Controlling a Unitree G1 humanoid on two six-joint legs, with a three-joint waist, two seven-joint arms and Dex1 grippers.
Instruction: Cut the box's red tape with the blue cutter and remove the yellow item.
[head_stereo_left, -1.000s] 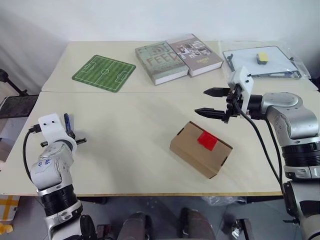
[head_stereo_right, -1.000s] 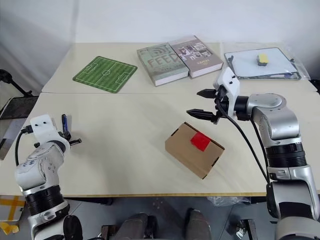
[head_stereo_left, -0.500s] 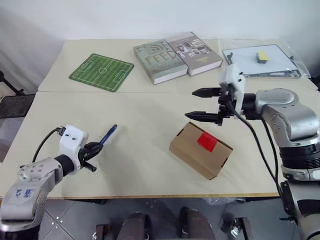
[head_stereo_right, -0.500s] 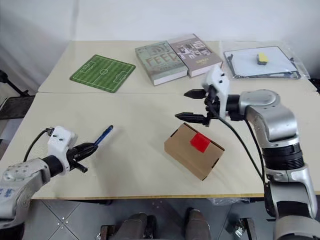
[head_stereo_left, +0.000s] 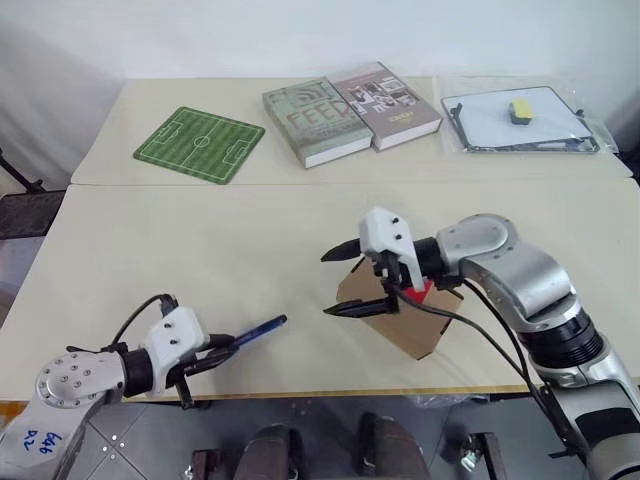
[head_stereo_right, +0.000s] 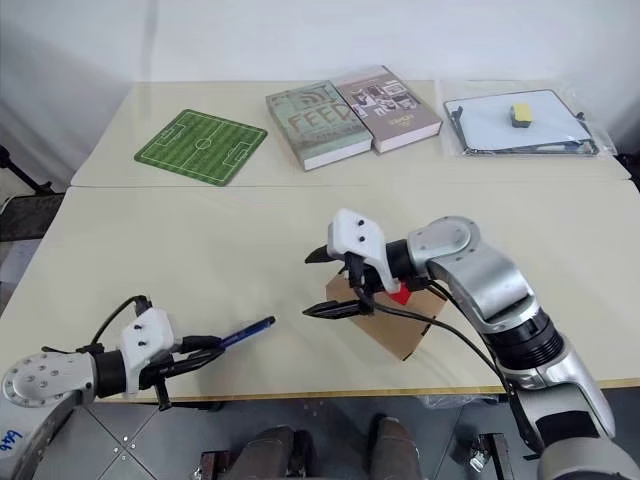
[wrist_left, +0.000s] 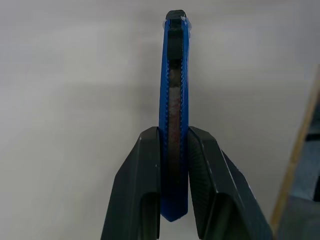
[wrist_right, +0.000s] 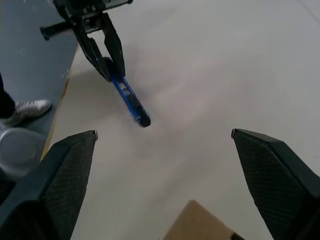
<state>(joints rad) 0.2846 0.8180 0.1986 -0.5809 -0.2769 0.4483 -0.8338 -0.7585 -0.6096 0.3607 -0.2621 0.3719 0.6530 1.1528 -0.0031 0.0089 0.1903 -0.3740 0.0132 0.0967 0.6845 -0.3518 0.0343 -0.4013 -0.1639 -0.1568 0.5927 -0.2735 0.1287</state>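
Pale tabletop (head_stereo_left: 150, 240), 2 grippers low over its near half.

Left gripper (head_stereo_left: 222, 350) at 7 o'clock is clamped on the blue cutter (head_stereo_left: 258, 329), whose tip points toward 2 o'clock. Right gripper (head_stereo_left: 342, 279) is spread wide, its fingers straddling the near-left corner of the box (head_stereo_left: 425, 325) near 5 o'clock; the red tape (head_stereo_left: 420, 290) sits on the box top, partly hidden behind the wrist. 2 books (head_stereo_left: 350, 112) lie at 12 o'clock.

Near the table's (head_stereo_left: 120, 250) front edge, the left gripper (head_stereo_left: 222, 348) clamped the blue cutter (head_stereo_left: 258, 330), its tip aimed toward the box (head_stereo_left: 400, 310). The right gripper (head_stereo_left: 345, 280) hovered wide open over the box's left end, partly covering the red tape (head_stereo_left: 418, 291).
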